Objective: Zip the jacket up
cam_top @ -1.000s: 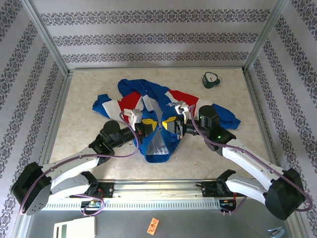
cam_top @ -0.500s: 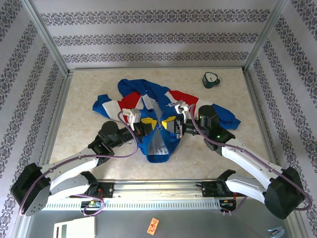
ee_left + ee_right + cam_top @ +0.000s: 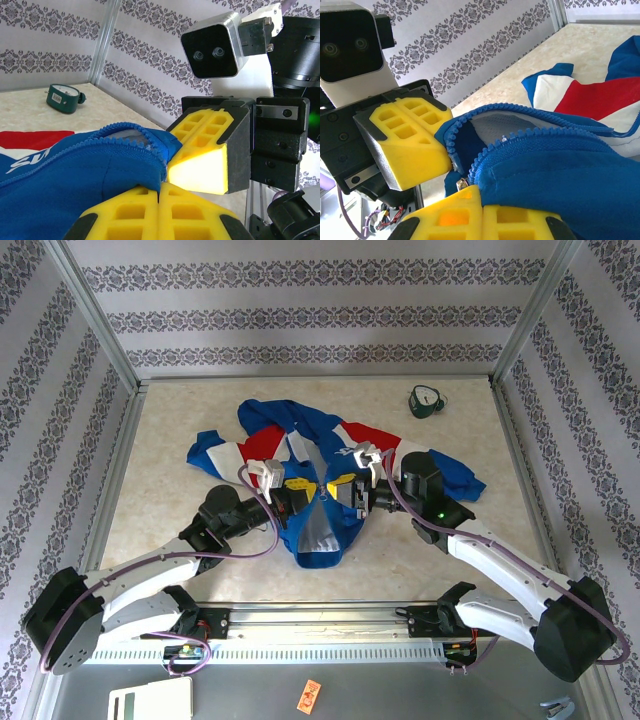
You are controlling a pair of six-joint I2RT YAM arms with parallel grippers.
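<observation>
Squeezing tight with the left pincer (image 3: 160, 186), closed on one blue zipper edge of the jacket (image 3: 75, 175). Squeezing tight with the right pincer (image 3: 481, 192) too, closed on the other zipper edge, tip just beside tip. Showing blocky yellow fingers (image 3: 410, 145) with little square holes. Lying open and crumpled in the middle of the speckled desk (image 3: 180, 420), looking soft and blue with red and white patches, bumpy zipper teeth gaping apart, grey lining peeking out.
</observation>
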